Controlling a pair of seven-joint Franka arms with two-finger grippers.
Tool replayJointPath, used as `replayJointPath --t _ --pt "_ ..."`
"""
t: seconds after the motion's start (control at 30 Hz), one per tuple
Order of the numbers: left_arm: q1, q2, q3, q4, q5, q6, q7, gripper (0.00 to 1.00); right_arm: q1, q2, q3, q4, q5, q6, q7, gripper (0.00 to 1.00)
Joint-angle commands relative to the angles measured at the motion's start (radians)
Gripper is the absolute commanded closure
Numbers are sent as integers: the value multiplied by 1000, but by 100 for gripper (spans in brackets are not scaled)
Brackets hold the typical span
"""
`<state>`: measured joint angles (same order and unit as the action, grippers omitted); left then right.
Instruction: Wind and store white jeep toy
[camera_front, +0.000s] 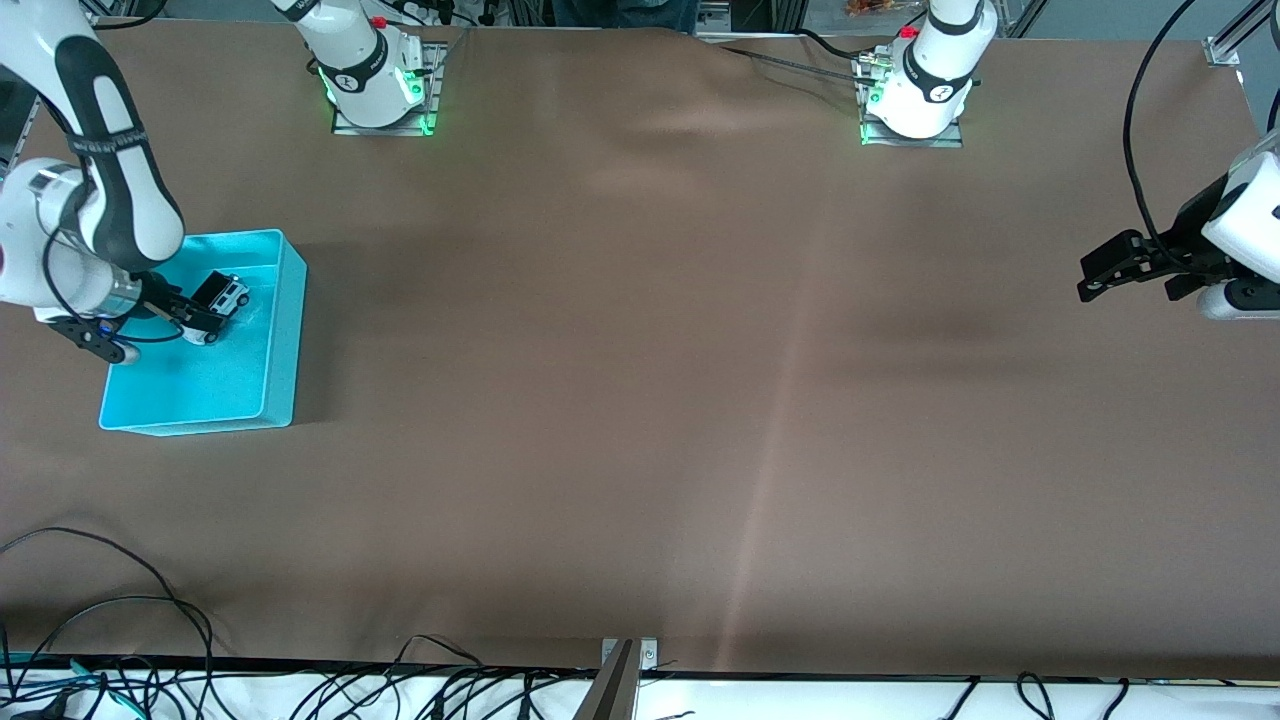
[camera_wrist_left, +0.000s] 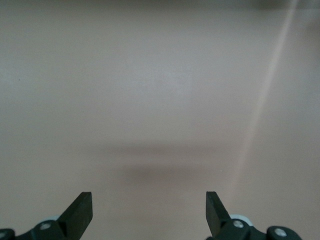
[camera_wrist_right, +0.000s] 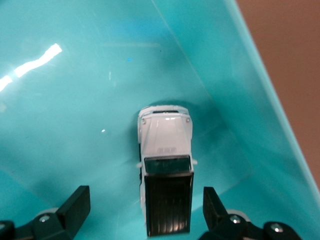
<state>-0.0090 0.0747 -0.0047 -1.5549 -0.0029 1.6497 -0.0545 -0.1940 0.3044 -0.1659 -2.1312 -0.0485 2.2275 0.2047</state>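
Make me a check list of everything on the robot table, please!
Surface: brown table cover, a few wrinkles near the robots' bases.
Job's things: white toy car sits inside the blue bin, at the right arm's end of the table, on its wheels.
Clutter: nothing seen.
Grippers: right gripper is open in the bin, one finger on each side of the car, not touching it. Left gripper is open over bare table at the left arm's end; that arm waits.
Cables: black cables lie along the table edge nearest the front camera.
Surroundings: metal frame bars at a corner of the table.
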Motion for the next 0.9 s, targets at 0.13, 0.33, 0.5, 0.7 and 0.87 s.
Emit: replayJointPath --t 0.13,0.33,0.5,0.7,0.87 --pt "3 7 -1 24 -9 -21 -4 0 -10 -206 17 -24 -20 -144 30 0" --pt "3 7 -1 25 -9 -21 -4 0 -1 -303 45 -24 -17 -184 48 0" --pt "3 7 -1 24 -11 -21 -5 0 8 -379 46 -26 -7 -219 64 0" --pt "3 7 -1 24 -9 -21 -4 0 53 -447 71 -26 -7 -278 64 0" --pt "3 7 -1 24 -11 -21 -4 0 58 -478 131 -3 -4 -310 64 0"
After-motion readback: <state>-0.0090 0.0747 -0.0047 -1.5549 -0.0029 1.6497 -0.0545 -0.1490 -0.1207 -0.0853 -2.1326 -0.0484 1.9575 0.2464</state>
